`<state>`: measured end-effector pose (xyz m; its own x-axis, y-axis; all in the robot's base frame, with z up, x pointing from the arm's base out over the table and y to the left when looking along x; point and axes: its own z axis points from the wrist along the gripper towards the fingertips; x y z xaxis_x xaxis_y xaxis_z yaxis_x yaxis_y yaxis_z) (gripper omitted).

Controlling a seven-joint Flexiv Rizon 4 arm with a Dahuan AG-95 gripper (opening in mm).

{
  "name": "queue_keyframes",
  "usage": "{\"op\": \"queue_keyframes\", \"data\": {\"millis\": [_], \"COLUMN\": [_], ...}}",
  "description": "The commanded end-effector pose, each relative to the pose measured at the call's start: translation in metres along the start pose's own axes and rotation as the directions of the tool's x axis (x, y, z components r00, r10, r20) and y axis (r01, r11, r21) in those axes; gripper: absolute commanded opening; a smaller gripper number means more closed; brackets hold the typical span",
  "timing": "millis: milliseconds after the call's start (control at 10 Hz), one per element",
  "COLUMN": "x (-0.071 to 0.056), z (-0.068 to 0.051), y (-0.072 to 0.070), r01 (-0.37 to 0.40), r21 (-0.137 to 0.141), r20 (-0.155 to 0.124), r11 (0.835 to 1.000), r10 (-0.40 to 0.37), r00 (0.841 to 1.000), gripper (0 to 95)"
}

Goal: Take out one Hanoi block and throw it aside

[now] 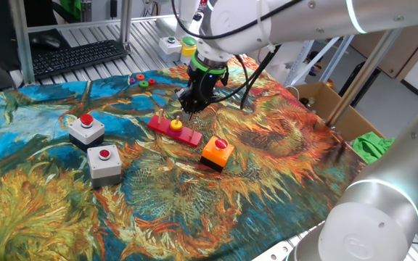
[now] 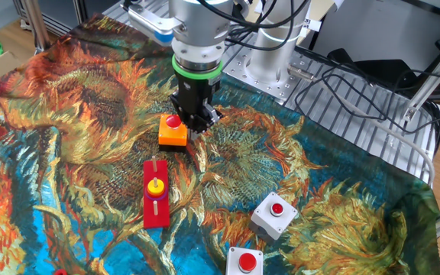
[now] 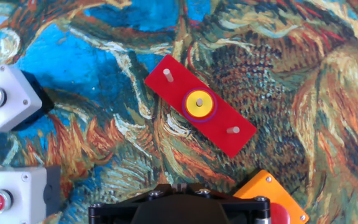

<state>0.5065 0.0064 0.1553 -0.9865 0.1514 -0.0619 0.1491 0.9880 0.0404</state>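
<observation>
Item: Hanoi block (image 3: 199,103), yellow ring, seated on the middle peg of the flat red base (image 3: 229,138), apparently with a purple ring under it. Outer two pegs bare.

Location: base lies on the sunflower-print cloth (image 1: 281,181) covering the counter, between the orange button box (image 2: 173,131) and two grey button boxes (image 1: 86,128).

Arm: gripper (image 1: 192,104) hangs above the cloth, near the base but not over the block's peg; in the other fixed view it sits beside the orange box.

Fingers: gripper closed. Nothing appears held.

Step in hand (judged): approach; block not yet lifted.

Next move calls for: centring over the middle peg, opening the fingers, descending, closing on the ring's rim, lifting straight up.

Also present: small red and green rings (image 1: 141,80) at the far cloth edge.
</observation>
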Motion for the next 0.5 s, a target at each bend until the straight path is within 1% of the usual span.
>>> {"op": "queue_keyframes", "data": {"millis": [100,200,300,400,500], "x": [-0.003,-0.005,-0.008,-0.012,-0.018], "z": [0.006,0.009,0.011,0.014,0.016], "y": [0.0,-0.001,-0.002,-0.003,-0.006], "r01": [-0.066,-0.084,-0.095,-0.1,-0.101], "r21": [0.047,0.051,0.057,0.064,0.065], "r20": [0.008,0.008,0.006,0.003,-0.009], "r11": [0.997,0.995,0.994,0.993,0.993], "r10": [0.066,0.084,0.095,0.1,0.101], "r00": [0.998,0.996,0.995,0.995,0.995], "gripper": [0.0,0.0,19.0,19.0,19.0]}}
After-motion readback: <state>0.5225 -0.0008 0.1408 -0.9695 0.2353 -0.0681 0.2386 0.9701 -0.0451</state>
